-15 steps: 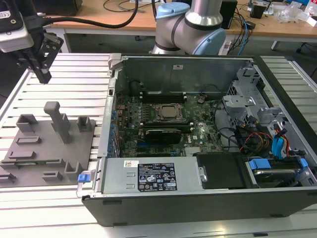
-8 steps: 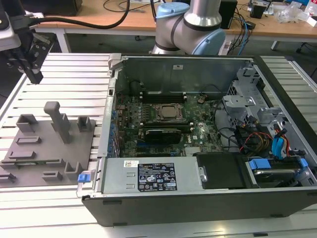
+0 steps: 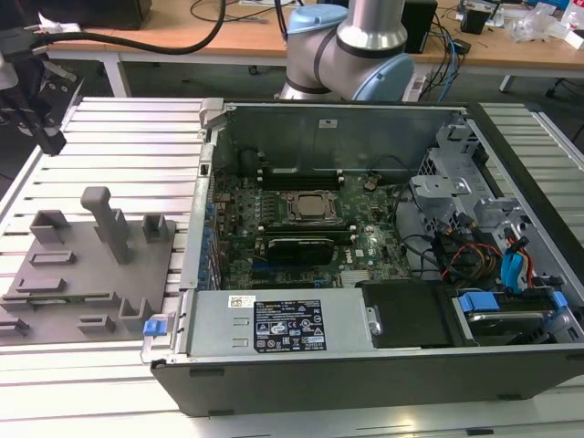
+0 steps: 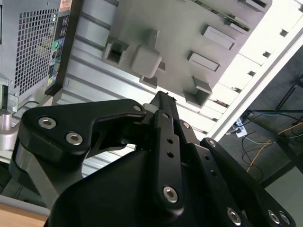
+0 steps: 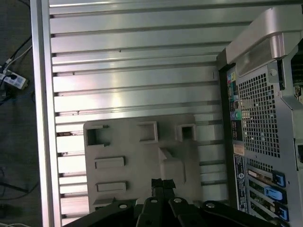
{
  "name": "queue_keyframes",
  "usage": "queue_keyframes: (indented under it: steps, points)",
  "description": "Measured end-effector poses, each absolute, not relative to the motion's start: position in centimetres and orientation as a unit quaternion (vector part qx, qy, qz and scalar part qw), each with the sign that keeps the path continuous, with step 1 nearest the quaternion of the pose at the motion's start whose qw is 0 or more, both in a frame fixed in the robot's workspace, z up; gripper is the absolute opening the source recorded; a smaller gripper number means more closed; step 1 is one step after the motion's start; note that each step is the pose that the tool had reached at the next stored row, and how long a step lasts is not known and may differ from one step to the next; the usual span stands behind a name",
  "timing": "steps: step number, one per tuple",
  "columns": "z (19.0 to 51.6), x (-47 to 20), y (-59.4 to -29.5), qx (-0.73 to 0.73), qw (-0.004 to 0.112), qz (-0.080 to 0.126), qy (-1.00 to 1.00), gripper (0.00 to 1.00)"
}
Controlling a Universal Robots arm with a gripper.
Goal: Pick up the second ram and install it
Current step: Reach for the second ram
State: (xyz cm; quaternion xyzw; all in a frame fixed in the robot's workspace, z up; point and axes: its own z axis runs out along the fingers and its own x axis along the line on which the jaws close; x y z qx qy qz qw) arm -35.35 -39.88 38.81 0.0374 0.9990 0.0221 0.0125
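Slotted aluminium bench is carrying everything I am working with. A grey fixture plate is lying toward the exterior view's left. An open computer case is sitting just beside it toward the exterior view's right, with its green motherboard facing up. My arm is rising from behind the case.

I am holding my tool up near the exterior view's left edge, above the bench, well apart from the case and touching nothing. In both wrist views its black fingers are pressing together at the tips, with nothing pinched between them.

The second ram is lying on the fixture plate. In the second wrist view I am seeing it as a thin green strip running across part of the plate, past the flat rectangular blocks and well apart from my tool.

A tall grey post is standing upright on the plate, with small hollow square blocks near it. In the first wrist view my fingertips are lining up over the plate close to that post. The case's rear panel, with its perforated grille, is standing just beside the plate. A power strip and loose cables are lying on the dark floor past the bench's edge.
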Motion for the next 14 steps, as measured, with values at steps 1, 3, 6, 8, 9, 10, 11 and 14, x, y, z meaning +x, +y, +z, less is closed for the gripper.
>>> queue_keyframes:
  steps: [1, 3, 6, 8, 9, 10, 11, 14]
  points:
    - [38.8, -35.5, -39.9, 0.037, 0.012, 0.022, 0.999, 0.11]
    - [38.8, -35.9, -39.9, 0.037, 0.013, 0.022, 0.999, 0.11]
    - [38.8, -36.3, -39.9, 0.037, 0.012, 0.022, 0.999, 0.11]
    - [38.7, -37.0, -39.9, 0.037, 0.012, 0.022, 0.999, 0.11]
    - [38.7, -37.3, -39.9, 0.037, 0.012, 0.022, 0.999, 0.11]
    - [38.7, -37.6, -39.9, 0.037, 0.012, 0.022, 0.999, 0.11]
    - [38.7, -38.0, -39.9, 0.037, 0.012, 0.022, 0.999, 0.11]
    - [38.7, -39.0, -39.9, 0.037, 0.012, 0.022, 0.999, 0.11]
